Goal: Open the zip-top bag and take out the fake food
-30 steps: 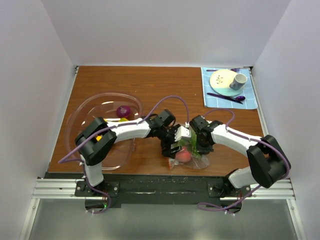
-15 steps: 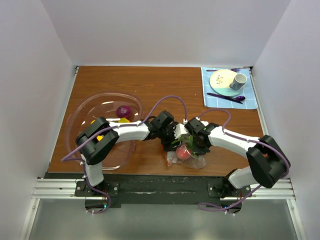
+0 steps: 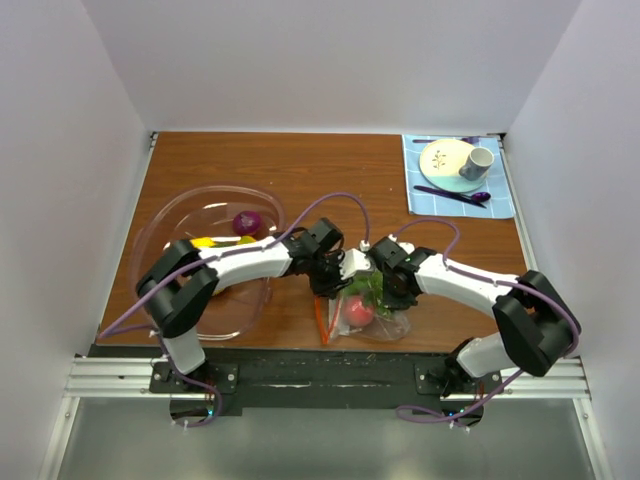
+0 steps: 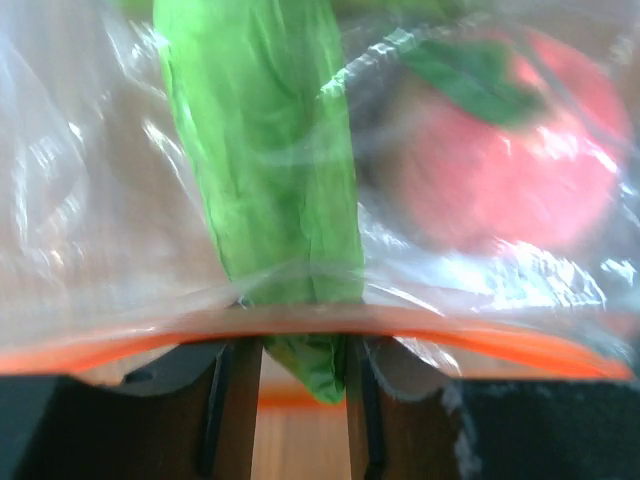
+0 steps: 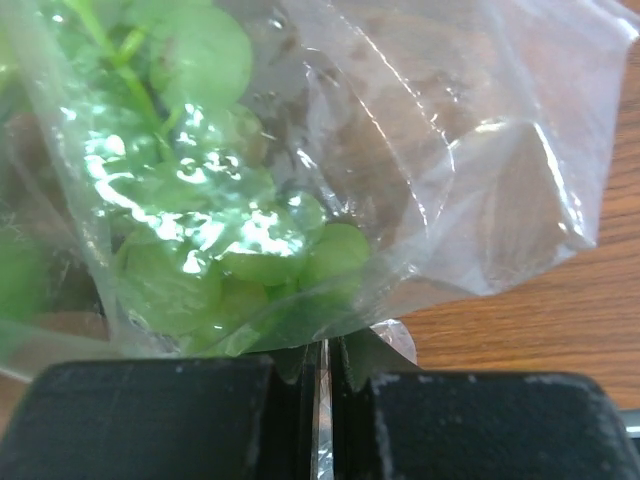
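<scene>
Clear film from the zip-top bag is pinched in the seam of the right gripper, whose jaws are clenched flat together. Green grapes press against the plastic just above.

The left gripper has its jaws standing narrow on either side of the lower tip of a long green piece, which points straight at it. They have closed on it. An orange zip strip crosses just above the jaws, with a pink-red fruit behind it inside the bag.

From above, the bag lies near the front edge of the table between the arms. Its strip runs near-to-far along its left side and its body stretches right. Well left, a clear bowl holds a purple piece.
</scene>
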Robot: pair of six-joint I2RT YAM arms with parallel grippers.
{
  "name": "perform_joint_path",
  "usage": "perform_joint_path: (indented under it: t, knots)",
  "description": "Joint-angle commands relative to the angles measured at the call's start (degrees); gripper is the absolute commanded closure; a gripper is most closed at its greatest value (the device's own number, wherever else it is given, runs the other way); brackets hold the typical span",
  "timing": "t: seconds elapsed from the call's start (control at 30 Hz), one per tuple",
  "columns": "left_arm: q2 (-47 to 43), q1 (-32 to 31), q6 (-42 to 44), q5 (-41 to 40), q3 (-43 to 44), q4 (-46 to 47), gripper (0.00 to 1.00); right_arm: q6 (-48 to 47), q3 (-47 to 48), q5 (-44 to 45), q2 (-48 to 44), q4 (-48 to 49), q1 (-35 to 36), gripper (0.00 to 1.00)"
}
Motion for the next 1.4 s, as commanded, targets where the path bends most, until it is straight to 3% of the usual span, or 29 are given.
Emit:
perform_joint_path:
  t: [0.0,0.23,0.43,0.53,0.73,0.87,0.97,1.0,1.07,1.1,1.17,1.3,1.37]
  knots:
    - [-11.2,2.6,3.4,1.0,1.4,-8.9,1.0,2.4,-1.8,-2.8,4.3,2.7,0.6,1.0]
    - [-20.0,11.2,9.5,0.5,0.5,-28.1,1.0,2.0,-1.8,-3.2,4.7,3.9,-3.1,1.0]
    - [-28.2,14.5,12.6,-9.6,-4.4,-34.5,1.0,-0.4,-2.2,-4.1,3.1,3.8,-7.9,1.0]
    - [-32.3,18.8,13.8,-13.0,-4.7,-35.2,1.0,-1.3,-2.2,-3.8,2.2,3.2,-9.1,1.0]
    - [-37.0,37.9,17.3,-13.0,-3.4,-30.6,1.0,-1.7,-3.1,-4.6,1.6,3.8,-9.4,1.0]
    - [-36.7,44.3,16.1,-7.2,-2.2,-29.5,1.0,-1.7,-4.0,-4.6,1.0,3.8,-9.4,1.0]
    - [-35.7,45.6,14.2,-10.8,-4.3,-25.8,1.0,-1.7,-4.0,-4.8,-0.1,3.6,-9.4,1.0]
    - [-35.2,45.7,13.9,-12.8,-5.9,-24.3,0.91,-1.7,-3.9,-4.8,-0.3,3.4,-9.4,1.0]
    - [-32.7,45.9,13.7,-14.1,-7.6,-23.2,0.53,-1.7,-3.5,-5.0,-1.0,3.1,-9.4,1.0]
    - [-31.7,45.9,13.1,-14.3,-8.7,-22.9,0.04,-1.7,-3.4,-5.1,-1.3,3.1,-9.4,1.0]
    - [-31.1,45.9,12.7,-13.5,-9.5,-22.1,0.0,-1.7,-3.0,-5.2,-1.9,2.8,-9.4,1.0]
    - [-33.9,45.2,11.7,-0.3,-5.3,-22.9,0.0,-1.8,-2.4,-5.4,-2.3,2.4,-9.4,1.0]
    - [-34.7,39.9,10.3,2.7,-3.0,-24.1,0.0,-1.8,-1.9,-5.4,-2.3,1.8,-9.4,1.0]
